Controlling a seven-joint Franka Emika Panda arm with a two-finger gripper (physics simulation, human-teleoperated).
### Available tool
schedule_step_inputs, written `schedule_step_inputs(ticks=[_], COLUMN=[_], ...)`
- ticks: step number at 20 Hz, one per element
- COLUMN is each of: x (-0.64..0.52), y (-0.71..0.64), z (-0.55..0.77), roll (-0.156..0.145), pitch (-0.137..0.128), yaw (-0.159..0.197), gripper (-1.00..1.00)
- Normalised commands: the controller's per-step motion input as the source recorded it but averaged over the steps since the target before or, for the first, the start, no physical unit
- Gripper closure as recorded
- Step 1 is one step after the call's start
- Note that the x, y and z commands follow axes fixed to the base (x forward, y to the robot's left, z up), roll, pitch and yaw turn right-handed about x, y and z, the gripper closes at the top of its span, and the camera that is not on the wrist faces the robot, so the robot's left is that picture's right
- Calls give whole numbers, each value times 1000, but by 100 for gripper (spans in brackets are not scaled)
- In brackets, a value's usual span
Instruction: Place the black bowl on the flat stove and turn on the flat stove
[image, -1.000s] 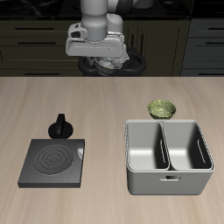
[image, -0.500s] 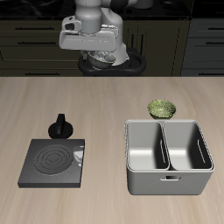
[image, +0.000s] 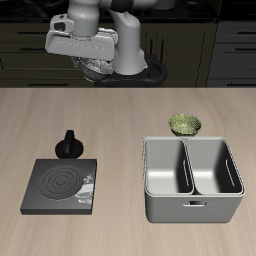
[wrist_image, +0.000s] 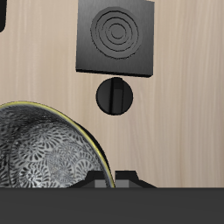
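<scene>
High above the table's back, my gripper (image: 92, 62) is shut on the rim of the black bowl (image: 98, 69), which hangs just under the hand. The wrist view shows the bowl (wrist_image: 39, 153) close up, with a grey speckled inside and a thin yellow rim. The flat stove (image: 60, 186) lies on the table near the front edge, a dark square plate with ring marks. Its black round knob (image: 70, 146) stands at its back edge. In the wrist view the stove (wrist_image: 115, 37) and knob (wrist_image: 112, 96) lie well below and ahead of the bowl.
A grey two-compartment metal bin (image: 192, 190) stands on the table beside the stove, with a gap between them. A small olive-green bowl (image: 185, 123) sits just behind the bin. Dark cabinets run along the back.
The gripper, still holding the bowl, has swung sideways along the back of the table towards the stove's side. Nothing on the table has moved.
</scene>
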Motion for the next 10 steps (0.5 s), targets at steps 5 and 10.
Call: schedule_step_inputs(ticks=[5, 10], x=[560, 469], y=[-148, -136], z=[158, 37], roll=[-35, -8], pitch=[0, -14], yaw=[17, -44], gripper=[100, 100])
